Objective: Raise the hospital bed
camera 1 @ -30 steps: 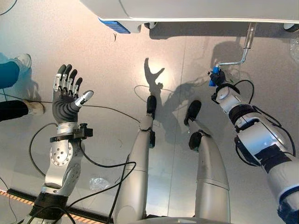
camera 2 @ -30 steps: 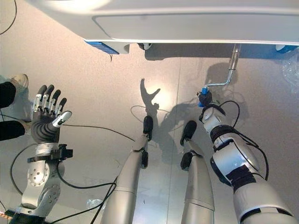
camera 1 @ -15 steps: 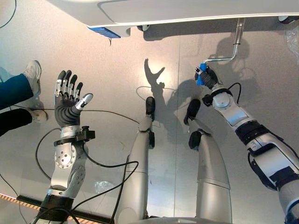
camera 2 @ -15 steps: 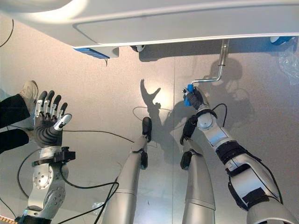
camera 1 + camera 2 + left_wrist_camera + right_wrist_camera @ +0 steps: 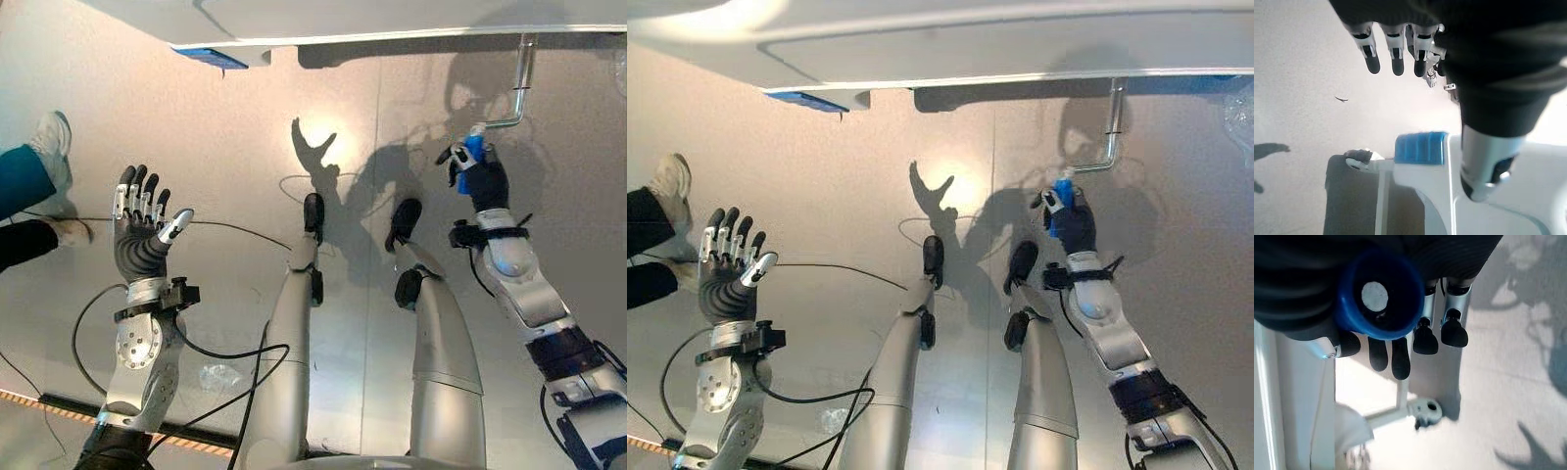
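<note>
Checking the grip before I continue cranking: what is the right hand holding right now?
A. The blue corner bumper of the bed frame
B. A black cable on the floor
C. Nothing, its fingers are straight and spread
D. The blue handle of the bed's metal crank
D: the right hand has its fingers curled round the blue handle at the end of the bent metal crank under the bed.

Head cameras look steeply down at the floor [image 5: 225,117] before the hospital bed [image 5: 950,44] — two near-identical views sharing the crank handle [image 5: 473,150]. Each wrist camera looks along its own hand from very close — left hand [image 5: 1488,58], right hand [image 5: 1400,347].
</note>
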{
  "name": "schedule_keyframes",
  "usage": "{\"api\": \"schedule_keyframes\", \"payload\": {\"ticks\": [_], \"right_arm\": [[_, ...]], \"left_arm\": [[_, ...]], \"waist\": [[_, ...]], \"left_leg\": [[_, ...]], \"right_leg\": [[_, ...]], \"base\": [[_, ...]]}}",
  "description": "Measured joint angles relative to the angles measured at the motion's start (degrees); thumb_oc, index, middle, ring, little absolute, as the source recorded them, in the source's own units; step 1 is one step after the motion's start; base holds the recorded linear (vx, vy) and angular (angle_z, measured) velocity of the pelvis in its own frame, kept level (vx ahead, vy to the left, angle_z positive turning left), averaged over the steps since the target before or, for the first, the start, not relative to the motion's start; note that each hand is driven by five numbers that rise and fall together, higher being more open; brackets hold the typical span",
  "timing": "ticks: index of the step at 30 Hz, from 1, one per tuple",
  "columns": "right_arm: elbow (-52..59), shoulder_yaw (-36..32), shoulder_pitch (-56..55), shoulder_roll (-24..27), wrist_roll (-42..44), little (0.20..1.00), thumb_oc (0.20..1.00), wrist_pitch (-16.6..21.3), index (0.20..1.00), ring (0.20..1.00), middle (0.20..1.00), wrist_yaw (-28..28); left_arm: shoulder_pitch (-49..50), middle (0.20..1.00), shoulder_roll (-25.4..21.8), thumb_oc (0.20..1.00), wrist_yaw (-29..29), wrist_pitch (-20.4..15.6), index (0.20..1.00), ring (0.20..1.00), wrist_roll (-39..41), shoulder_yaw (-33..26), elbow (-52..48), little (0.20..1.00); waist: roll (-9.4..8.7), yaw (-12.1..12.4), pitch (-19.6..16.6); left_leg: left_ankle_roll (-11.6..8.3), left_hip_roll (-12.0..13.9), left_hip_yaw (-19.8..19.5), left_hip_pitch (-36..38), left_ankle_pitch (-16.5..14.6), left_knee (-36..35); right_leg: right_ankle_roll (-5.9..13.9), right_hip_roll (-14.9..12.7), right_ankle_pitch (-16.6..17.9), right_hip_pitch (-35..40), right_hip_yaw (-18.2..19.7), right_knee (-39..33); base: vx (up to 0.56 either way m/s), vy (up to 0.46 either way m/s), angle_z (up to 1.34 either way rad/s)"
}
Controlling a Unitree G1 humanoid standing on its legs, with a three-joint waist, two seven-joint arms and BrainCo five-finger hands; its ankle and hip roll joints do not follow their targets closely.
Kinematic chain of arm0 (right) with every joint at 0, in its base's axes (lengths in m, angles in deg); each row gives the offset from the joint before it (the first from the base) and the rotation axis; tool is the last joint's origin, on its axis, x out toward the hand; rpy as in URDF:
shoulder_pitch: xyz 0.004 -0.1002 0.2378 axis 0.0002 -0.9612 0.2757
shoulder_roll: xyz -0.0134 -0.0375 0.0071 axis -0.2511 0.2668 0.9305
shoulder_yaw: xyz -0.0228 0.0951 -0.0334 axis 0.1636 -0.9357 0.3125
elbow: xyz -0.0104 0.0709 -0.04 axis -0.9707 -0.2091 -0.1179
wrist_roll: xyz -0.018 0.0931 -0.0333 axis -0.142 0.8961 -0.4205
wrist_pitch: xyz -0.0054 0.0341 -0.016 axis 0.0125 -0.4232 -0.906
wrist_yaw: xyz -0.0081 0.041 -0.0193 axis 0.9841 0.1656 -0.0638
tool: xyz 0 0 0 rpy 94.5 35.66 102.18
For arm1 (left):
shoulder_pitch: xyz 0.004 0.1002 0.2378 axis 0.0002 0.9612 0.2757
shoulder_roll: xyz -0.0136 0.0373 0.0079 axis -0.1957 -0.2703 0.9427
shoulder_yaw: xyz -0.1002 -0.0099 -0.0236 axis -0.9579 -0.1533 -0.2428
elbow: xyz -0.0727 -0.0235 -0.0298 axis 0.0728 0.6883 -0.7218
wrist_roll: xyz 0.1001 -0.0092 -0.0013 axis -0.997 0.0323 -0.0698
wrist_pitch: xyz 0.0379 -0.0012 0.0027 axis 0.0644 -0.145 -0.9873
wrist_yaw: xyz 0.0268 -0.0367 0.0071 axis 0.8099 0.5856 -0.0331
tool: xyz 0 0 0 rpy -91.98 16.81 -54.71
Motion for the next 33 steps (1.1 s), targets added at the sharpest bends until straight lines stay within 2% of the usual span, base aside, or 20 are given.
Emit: {"api": "schedule_keyframes", "payload": {"ticks": [7,12,17,20,22,27,33], "right_arm": [[-0.89,-4.1,-0.89,-1.79,-1.75,0.2,0.2,0.37,0.2,0.2,0.2,-1.62],[-6.6,-4.87,-0.33,-2.03,-2.71,0.2,0.2,4.24,0.2,0.2,0.2,-3.14],[-15.24,-6.04,1.7,0.03,-4.86,0.2,0.2,8.29,0.2,0.2,0.2,-5.94],[-18.31,-6.76,2.15,1.51,-6.12,0.2,0.2,9.25,0.2,0.2,0.2,-8.17],[-23.9,-6.8,3.7,3.25,-6.21,0.2,0.2,11.5,0.2,0.2,0.2,-9.86],[-41.12,-7.17,10.23,8.94,-6.22,0.2,0.2,10.33,0.2,0.2,0.2,-11.62],[-55.71,-3.48,19.2,10.63,-5.84,0.2,0.2,7.45,0.2,0.2,0.2,-11.71]], "left_arm": [[0.53,1.0,-1.05,1.0,-0.18,-1.02,1.0,1.0,0.04,-1.11,-0.66,1.0],[0.83,1.0,-1.95,1.0,-0.22,-1.67,1.0,1.0,0.14,-1.84,-0.66,1.0],[1.12,1.0,-2.74,1.0,-0.23,-1.95,1.0,1.0,0.16,-3.52,-0.66,1.0],[1.23,1.0,-3.39,1.0,-0.21,-2.01,1.0,1.0,0.15,-3.7,-0.66,1.0],[1.26,1.0,-3.99,1.0,-0.21,-2.12,1.0,1.0,0.14,-3.69,-0.73,1.0],[1.4,1.0,-5.99,1.0,-0.3,-2.21,1.0,1.0,0.16,-3.3,-0.71,1.0],[1.37,1.0,-8.06,1.0,-1.29,-2.3,1.0,1.0,0.2,-1.67,-0.81,1.0]], "waist": [[-1.9,-1.58,0.26],[-4.84,-1.72,0.36],[-6.34,-1.77,0.34],[-6.36,-1.89,0.35],[-6.41,-1.92,0.34],[-6.57,-1.62,0.36],[-6.56,-1.23,0.36]], "left_leg": [[1.19,-0.59,0.04,-0.1,-0.72,1.51],[2.05,-1.17,0.7,-0.12,-0.68,1.69],[3.24,-1.68,1.36,-0.21,-1.0,2.65],[3.91,-2.34,1.53,-0.41,-0.72,2.61],[4.31,-2.74,1.54,-0.56,-0.58,2.64],[5.05,-3.21,1.71,-1.29,-0.23,2.83],[5.52,-3.58,2.11,-1.27,-0.04,2.93]], "right_leg": [[1.58,-0.39,0.89,0.98,1.01,-0.94],[2.33,-0.84,1.39,1.12,1.46,-1.32],[3.69,-1.1,2.39,1.89,2.42,-2.44],[4.43,-1.65,2.93,1.9,2.85,-2.84],[4.79,-1.95,3.25,1.99,3.02,-3.08],[5.48,-2.21,4.45,1.94,3.43,-4.24],[5.73,-2.66,4.96,1.94,3.74,-4.35]], "base": [[0.0,0.0,0.0],[0.0,0.0,0.0],[0.0,-0.001,-0.01],[0.0,-0.001,0.01],[0.0,-0.002,0.04],[0.0,0.0,0.0],[0.0,0.0,0.0]]}}
